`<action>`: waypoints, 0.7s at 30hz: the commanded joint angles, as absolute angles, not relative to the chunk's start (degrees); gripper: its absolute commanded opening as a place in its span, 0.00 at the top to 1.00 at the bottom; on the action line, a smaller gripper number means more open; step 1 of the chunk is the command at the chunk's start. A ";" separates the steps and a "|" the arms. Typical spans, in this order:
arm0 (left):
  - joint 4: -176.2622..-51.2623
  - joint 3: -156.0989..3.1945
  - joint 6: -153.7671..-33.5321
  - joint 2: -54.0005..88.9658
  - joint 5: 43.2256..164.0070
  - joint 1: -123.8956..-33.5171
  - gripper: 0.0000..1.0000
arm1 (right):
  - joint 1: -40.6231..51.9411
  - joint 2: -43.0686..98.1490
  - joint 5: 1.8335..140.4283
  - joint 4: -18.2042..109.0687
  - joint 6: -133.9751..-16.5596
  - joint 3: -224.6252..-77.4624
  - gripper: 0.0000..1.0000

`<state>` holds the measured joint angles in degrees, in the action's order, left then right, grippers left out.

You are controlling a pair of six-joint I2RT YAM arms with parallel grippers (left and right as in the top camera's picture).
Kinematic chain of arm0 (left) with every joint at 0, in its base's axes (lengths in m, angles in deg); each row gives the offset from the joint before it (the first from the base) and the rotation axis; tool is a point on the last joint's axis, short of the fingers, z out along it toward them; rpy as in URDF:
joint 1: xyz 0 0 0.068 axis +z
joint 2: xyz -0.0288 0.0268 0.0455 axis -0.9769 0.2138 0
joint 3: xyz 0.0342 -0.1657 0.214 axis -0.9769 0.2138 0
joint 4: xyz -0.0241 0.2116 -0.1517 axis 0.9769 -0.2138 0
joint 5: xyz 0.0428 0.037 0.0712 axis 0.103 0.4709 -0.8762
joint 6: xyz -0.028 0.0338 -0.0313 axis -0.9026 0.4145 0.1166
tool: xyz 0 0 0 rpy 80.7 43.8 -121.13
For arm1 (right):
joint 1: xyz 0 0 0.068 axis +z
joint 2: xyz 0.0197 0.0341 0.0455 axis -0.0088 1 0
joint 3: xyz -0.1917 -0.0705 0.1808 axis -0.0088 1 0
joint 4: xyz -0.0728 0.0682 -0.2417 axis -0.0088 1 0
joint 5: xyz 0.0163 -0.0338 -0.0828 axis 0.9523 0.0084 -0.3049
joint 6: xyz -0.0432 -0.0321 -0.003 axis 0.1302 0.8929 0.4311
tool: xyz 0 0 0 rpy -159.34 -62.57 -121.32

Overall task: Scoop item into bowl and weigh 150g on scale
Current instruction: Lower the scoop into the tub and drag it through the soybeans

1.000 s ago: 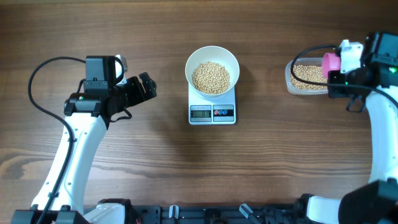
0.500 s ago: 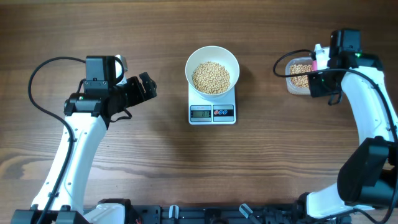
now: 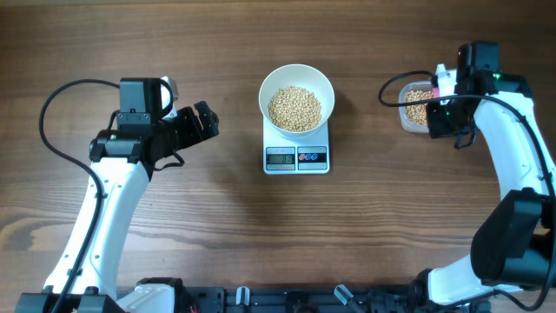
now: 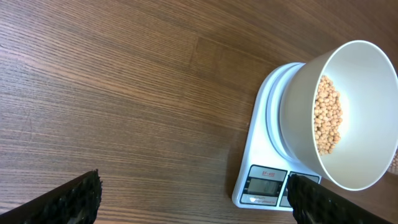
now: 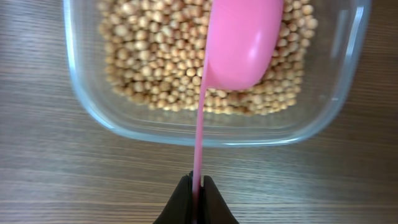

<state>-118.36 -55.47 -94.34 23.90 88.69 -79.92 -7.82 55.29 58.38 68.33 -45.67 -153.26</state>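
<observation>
The white bowl [image 3: 296,98] stands on the scale [image 3: 296,157] and holds a layer of tan beans [image 3: 294,108]. Left of the scale, above bare table, my left gripper [image 3: 201,122] is open and holds nothing. In its wrist view the bowl [image 4: 348,118] and the scale [image 4: 267,180] lie ahead to the right. My right gripper [image 5: 198,186] is shut on the thin handle of the pink scoop [image 5: 239,43]. The scoop's cup hangs on edge over the beans [image 5: 155,62] in the clear tub [image 5: 93,106].
The clear tub [image 3: 415,109] sits at the right of the table, partly covered by the right arm [image 3: 486,113]. A black cable loops left of the left arm [image 3: 52,104]. Wood table shows between the scale and each arm.
The right arm has swung left over the tub, turning the scoop, and now covers the tub's right half. The left arm, the bowl and the scale have not moved.
</observation>
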 commanded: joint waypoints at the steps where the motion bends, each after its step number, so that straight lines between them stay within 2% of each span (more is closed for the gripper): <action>1: -118.36 -56.58 -93.86 24.29 88.10 -80.05 0.00 | -7.68 56.88 65.24 68.92 -46.37 -152.50 0.96; 21: -118.36 -56.58 -93.88 24.29 88.10 -80.05 0.00 | -9.06 56.88 78.77 70.47 -48.47 -152.50 0.95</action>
